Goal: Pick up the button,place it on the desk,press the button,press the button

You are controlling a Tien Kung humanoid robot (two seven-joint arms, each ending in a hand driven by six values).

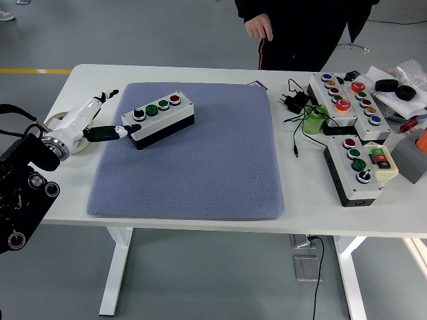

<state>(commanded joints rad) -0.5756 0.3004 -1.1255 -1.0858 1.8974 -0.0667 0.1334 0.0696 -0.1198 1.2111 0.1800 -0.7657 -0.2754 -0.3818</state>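
A button box (160, 119), grey on top with a black base, lies on the blue-grey mat (193, 167) at its back left. It carries a black knob (139, 114), two green buttons and a red button (175, 99). My left hand (112, 115), white with dark fingertips, is at the box's left end. Its fingers are spread: one fingertip (124, 131) hovers above the box's lower left corner and another points up and away. It grasps nothing. The right arm is out of view.
A tape roll (61, 121) lies under my left wrist. Three larger button boxes (347, 100) (357, 170), a power adapter (294, 101) with cables and a green cylinder (313, 121) crowd the right side. A person's hand (259, 28) hangs at the far edge.
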